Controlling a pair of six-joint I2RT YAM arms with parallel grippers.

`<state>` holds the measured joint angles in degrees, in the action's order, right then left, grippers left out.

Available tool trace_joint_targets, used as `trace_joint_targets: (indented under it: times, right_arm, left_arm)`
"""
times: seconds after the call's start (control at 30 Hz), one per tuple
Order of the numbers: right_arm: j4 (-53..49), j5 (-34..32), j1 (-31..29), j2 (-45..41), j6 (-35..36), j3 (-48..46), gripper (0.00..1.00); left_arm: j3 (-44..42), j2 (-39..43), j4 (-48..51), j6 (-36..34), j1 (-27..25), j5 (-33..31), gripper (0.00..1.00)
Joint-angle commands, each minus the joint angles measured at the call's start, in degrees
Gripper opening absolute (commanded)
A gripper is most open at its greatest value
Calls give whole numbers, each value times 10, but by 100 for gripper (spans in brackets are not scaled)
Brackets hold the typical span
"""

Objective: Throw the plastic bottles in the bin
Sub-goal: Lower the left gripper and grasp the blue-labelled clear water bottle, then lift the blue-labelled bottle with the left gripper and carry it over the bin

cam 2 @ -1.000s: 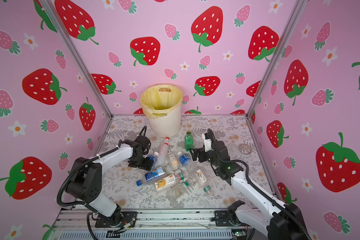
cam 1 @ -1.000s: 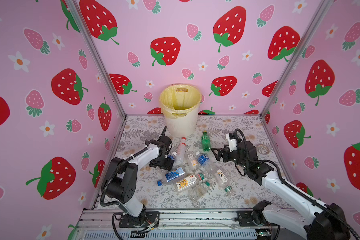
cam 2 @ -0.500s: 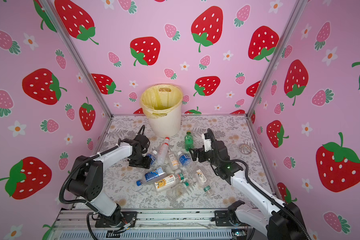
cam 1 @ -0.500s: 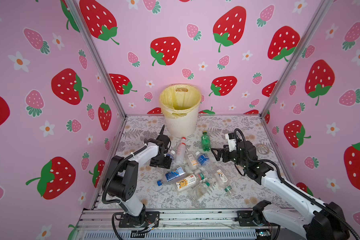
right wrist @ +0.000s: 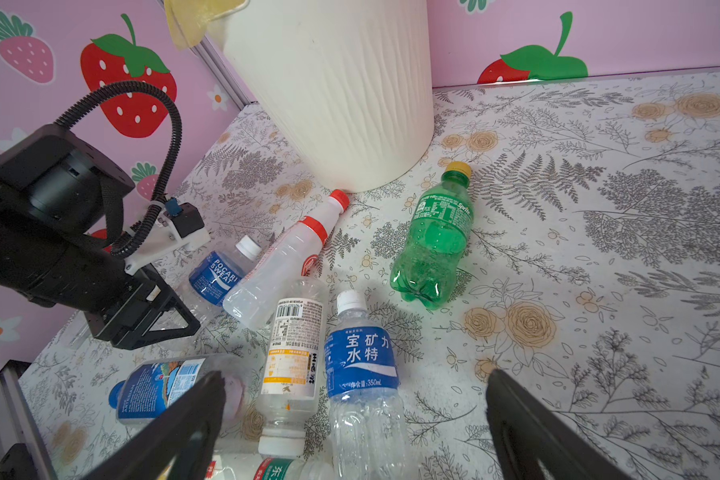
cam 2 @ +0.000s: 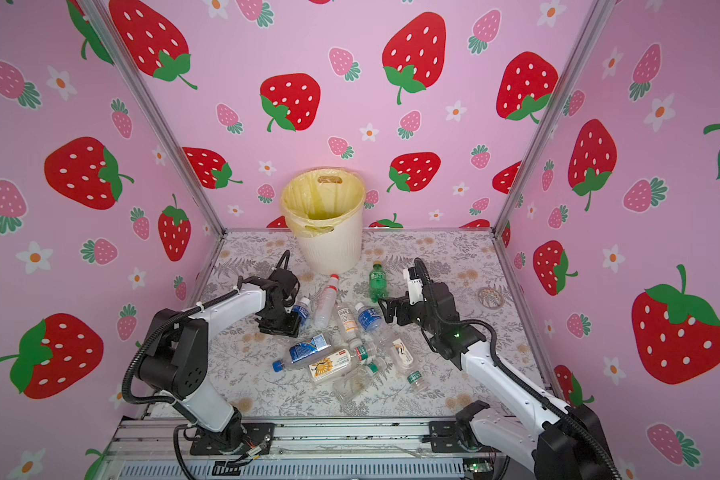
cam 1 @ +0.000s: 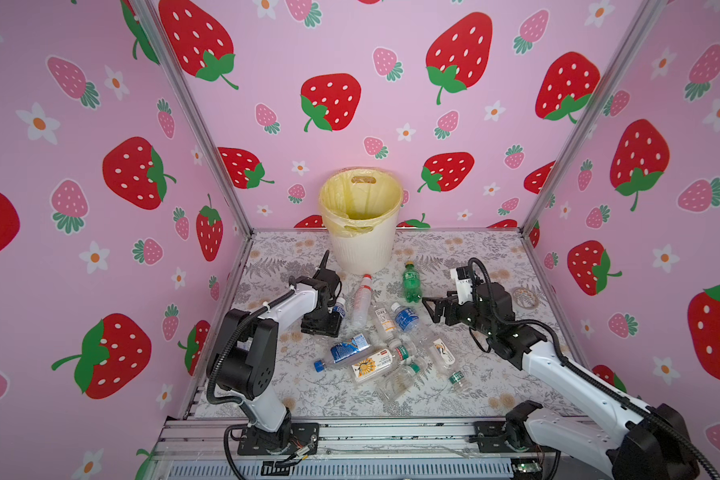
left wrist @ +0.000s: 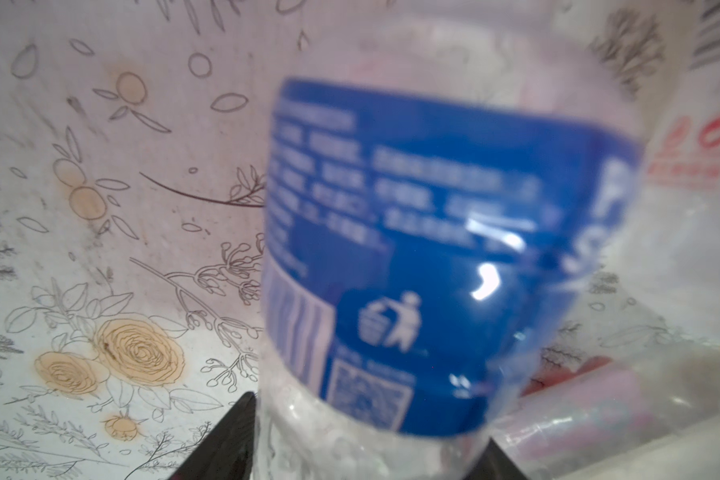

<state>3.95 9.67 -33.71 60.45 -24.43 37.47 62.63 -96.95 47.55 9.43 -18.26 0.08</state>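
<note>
The left gripper (cam 1: pixel 324 324) sat low on the floral table cover (cam 1: pixel 454 386) with the Pocari Sweat bottle (right wrist: pixel 217 278) lying between its fingers (left wrist: pixel 231 440). In the left wrist view the dark tips stood on either side of the bottle's clear lower body, at or very near its walls. Whether they had bitten into the plastic could not be told. The bottle lay on its side, its long axis running roughly front to back with the white cap pointing toward the bin (cam 1: pixel 362 249). The fingers therefore crossed that axis below the blue label, well away from the cap. The bin stood just behind and a little to the right of this gripper, so the left arm seemed the obvious one to make the carry. A red-capped bottle (cam 1: pixel 360 305) lay right alongside the Pocari Sweat bottle, apparently touching it, and a lift would likely nudge it. The right gripper (cam 1: pixel 431 311) hung spread wide and empty above the blue-labelled water bottle (right wrist: pixel 360 361) (which lay cap away from it, between its open tips). No bottle showed in the visible part of the bin.
</note>
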Motion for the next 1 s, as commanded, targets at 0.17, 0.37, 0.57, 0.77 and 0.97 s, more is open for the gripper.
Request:
trace_joint_targets:
  times: [0.17, 0.37, 0.57, 0.77, 0.97]
  right_arm:
    - [12, 4, 4, -8, -5, -6, 99]
    - [10, 5, 5, -8, -4, -4, 99]
    - [5, 5, 5, -11, -8, -3, 99]
    - [4, 4, 6, -10, -15, -7, 99]
    - [4, 0, 5, -6, -24, -14, 99]
  left_arm:
    - [19, -1, 11, 3, 5, 0, 58]
    - [14, 27, -1, 11, 13, 10, 57]
    - [12, 63, -7, 26, 21, 24, 56]
    - [28, 105, 1, 27, 28, 28, 56]
    - [79, 141, 25, 29, 35, 28, 54]
